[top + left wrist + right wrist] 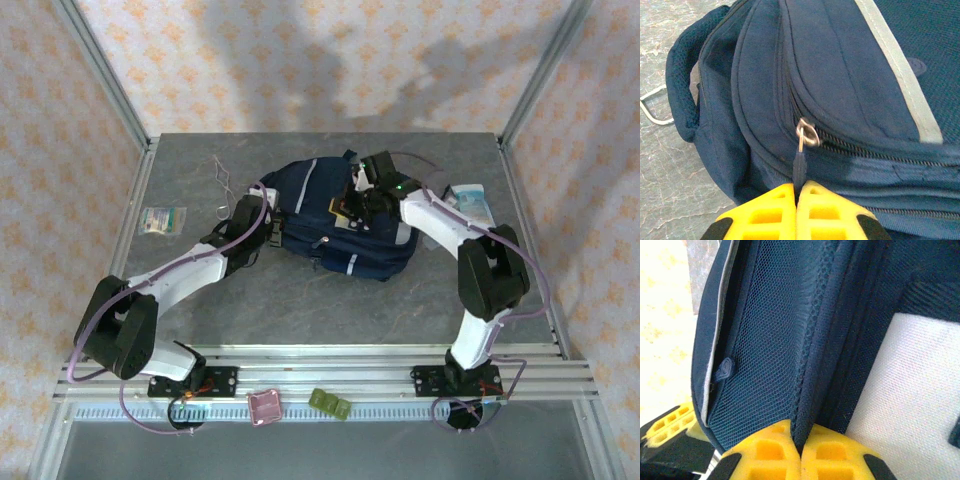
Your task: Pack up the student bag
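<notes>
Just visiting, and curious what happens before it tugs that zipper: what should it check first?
1. Pinch of left gripper on zipper pull: ok.
2. Hold of right gripper on a seam of the bag: ok.
3. Bag resting on the table: ok.
4. Zipper track free of snags: cannot tell.
5. Loose packet and box apart from the bag: ok.

No text, label or number is legible.
</notes>
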